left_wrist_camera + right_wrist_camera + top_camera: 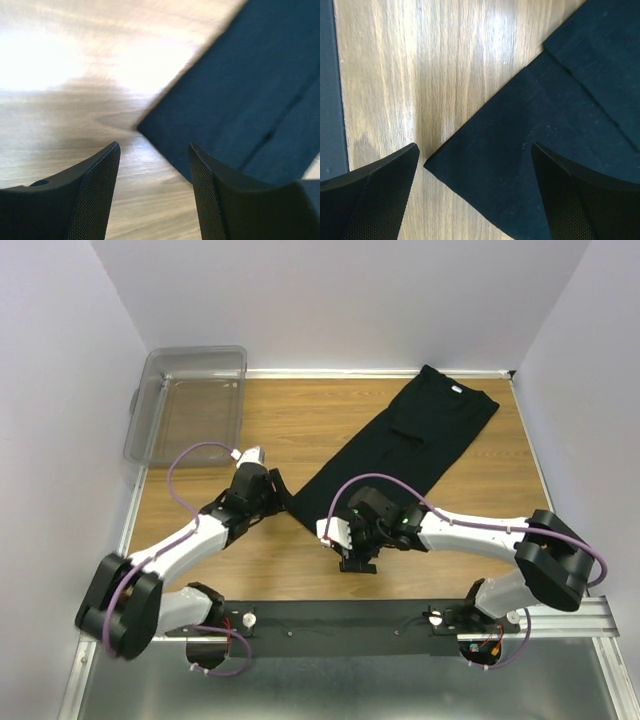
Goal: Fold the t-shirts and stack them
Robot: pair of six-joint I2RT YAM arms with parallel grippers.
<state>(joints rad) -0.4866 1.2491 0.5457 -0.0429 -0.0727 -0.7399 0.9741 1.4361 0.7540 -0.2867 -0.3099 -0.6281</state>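
Observation:
One black t-shirt [410, 445] lies flat on the wooden table, folded lengthwise into a long strip. It runs diagonally from its collar with the white tag at the back right to its hem near the middle. My left gripper [282, 494] is open just beside the hem's left corner. In the left wrist view that corner of the shirt [240, 90] lies ahead of the open gripper [154, 146], apart from it. My right gripper [352, 550] is open over the hem's right corner. In the right wrist view the shirt [530, 150] has its corner between the fingers of the gripper [475, 147].
A clear plastic bin [190, 400] stands at the table's back left corner. White walls close in the table on three sides. A black rail [350, 625] with the arm bases runs along the near edge.

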